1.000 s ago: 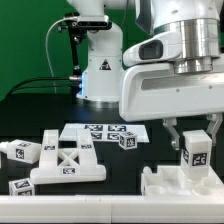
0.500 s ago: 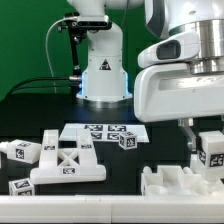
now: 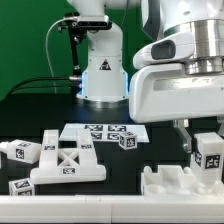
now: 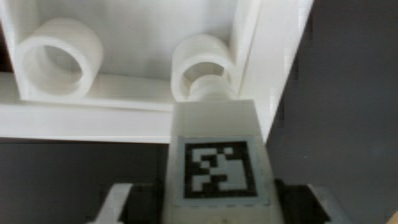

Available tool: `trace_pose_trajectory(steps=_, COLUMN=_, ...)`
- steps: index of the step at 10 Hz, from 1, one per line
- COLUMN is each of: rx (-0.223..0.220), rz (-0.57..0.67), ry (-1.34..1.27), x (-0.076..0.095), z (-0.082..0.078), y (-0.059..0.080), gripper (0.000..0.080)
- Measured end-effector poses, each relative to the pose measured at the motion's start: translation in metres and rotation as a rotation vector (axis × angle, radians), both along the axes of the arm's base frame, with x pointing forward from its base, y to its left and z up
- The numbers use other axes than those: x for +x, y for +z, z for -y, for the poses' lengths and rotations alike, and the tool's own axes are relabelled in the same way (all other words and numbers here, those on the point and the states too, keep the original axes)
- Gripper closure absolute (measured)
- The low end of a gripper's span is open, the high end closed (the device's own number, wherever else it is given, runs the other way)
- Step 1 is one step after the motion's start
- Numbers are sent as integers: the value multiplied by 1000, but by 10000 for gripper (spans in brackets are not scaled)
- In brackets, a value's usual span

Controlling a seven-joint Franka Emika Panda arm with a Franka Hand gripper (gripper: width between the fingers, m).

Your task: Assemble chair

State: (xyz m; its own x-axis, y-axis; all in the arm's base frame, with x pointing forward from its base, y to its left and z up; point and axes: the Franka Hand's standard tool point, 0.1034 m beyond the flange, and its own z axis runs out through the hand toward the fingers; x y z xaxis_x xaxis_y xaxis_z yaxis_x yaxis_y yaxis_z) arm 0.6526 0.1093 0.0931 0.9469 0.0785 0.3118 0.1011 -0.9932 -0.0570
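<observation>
My gripper (image 3: 207, 150) is shut on a white chair leg (image 3: 210, 152) with a square tag, held upright at the exterior view's right. It hangs just above the right end of a chunky white chair piece (image 3: 168, 182) at the front. In the wrist view the tagged leg (image 4: 222, 150) sits between my fingers (image 4: 128, 205), with my gripper (image 4: 222, 202) over that white piece (image 4: 125, 108). Two round sockets (image 4: 214, 65) show beyond the leg's tip. The cross-braced panel (image 3: 68, 165) lies at the front left.
One loose tagged leg and a small tagged block lie at the left beside the panel. Another small tagged block (image 3: 128, 141) sits by the marker board (image 3: 98, 130) in the middle. The robot's base (image 3: 100, 75) stands behind.
My gripper has moved slightly toward the exterior view's right with the leg in it, still over the right end of the white chair piece. Other parts have not moved.
</observation>
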Motion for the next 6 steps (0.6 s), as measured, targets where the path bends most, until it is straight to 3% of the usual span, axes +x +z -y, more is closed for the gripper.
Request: trace_pose_trajectory(steps=6, rx=-1, rz=11, ry=-2, x=-2, z=1, y=0, gripper=512)
